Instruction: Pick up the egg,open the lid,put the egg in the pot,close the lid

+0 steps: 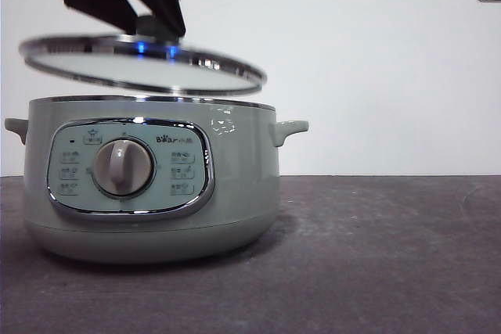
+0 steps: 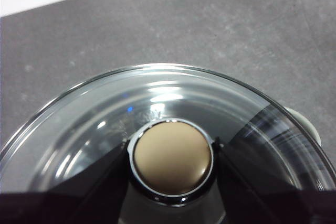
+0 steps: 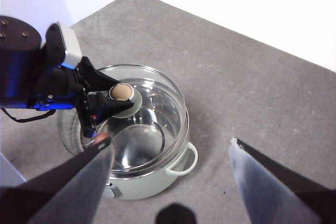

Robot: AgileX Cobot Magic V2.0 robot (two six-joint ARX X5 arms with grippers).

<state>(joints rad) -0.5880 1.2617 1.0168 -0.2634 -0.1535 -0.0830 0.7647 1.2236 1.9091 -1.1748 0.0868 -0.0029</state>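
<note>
The pot (image 1: 149, 193), a pale sage-green electric cooker with its chrome-framed dial panel facing the front camera, stands on the dark grey desk (image 1: 376, 256) as the left claw (image 2: 173, 163) holds the glass lid (image 1: 141, 64) just above its rim. The claw's jaws are closed on the lid's knob (image 2: 173, 162), one on either side, and the lid hangs slightly tilted directly beneath the claw, clear of the pot. The right claw (image 3: 170, 153) hovers well above the pot and somewhat to one side of the left claw, its jaws spread wide with nothing visible between them. The brown egg shows inside the steel pot in the right wrist view, beside the right claw's left fingertip. Judging by the empty right claw, the step in hand looks like the lid stage, either opening or closing. If it is closing, with the egg already in, the next move calls for lowering the lid level and centred onto the steel rim before letting go of the knob.
</note>
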